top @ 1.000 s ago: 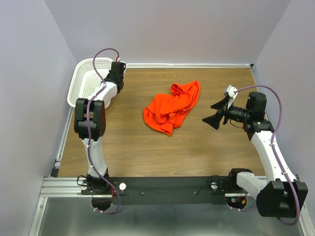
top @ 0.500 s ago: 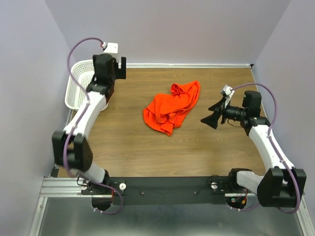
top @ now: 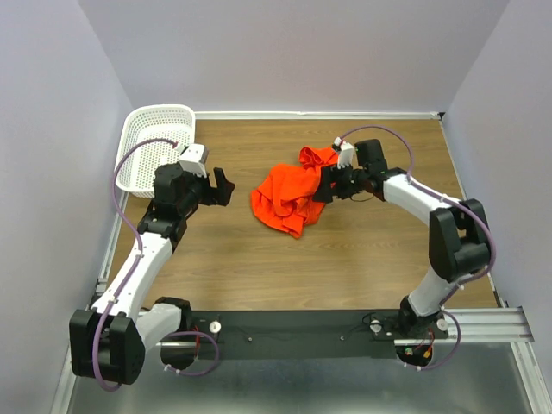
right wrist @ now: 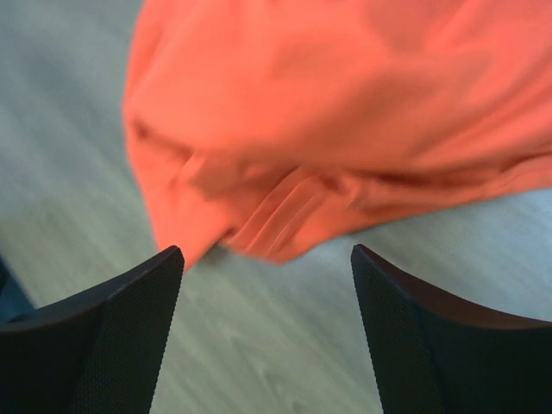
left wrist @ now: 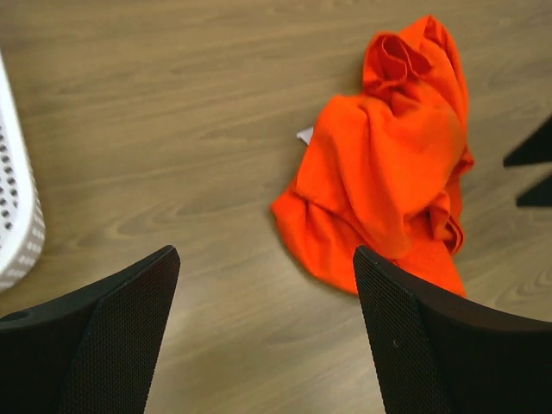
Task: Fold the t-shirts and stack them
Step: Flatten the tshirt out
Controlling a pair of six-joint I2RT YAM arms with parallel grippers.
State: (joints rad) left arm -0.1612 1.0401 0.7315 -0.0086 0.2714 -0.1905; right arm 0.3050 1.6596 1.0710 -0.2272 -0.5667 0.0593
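Right, from the top camera we have the orange-red t-shirt (top: 297, 194) lying crumpled on the wooden table (top: 259, 267), a little toward 12 o'clock of centre. The left gripper (top: 226, 187) is near it on its 9 o'clock side, clear of the cloth. The right gripper (top: 321, 191) is right at its 3 o'clock edge, and from up here we cannot tell whether it touches. The white basket (top: 138, 155) stands off in the 10 o'clock corner. Over to the left wrist camera: jaws wide apart, nothing between them but bare wood. The t-shirt (left wrist: 388, 190) is bunched up at 1 o'clock, a small white tag (left wrist: 304, 135) peeks out at its edge, and the basket wall shows at 9 o'clock. Now the right wrist camera: jaws spread as well, gripping nothing. We see the t-shirt (right wrist: 345, 112) filling the view from 11 to 3 o'clock, its rumpled hem just beyond the fingertips.
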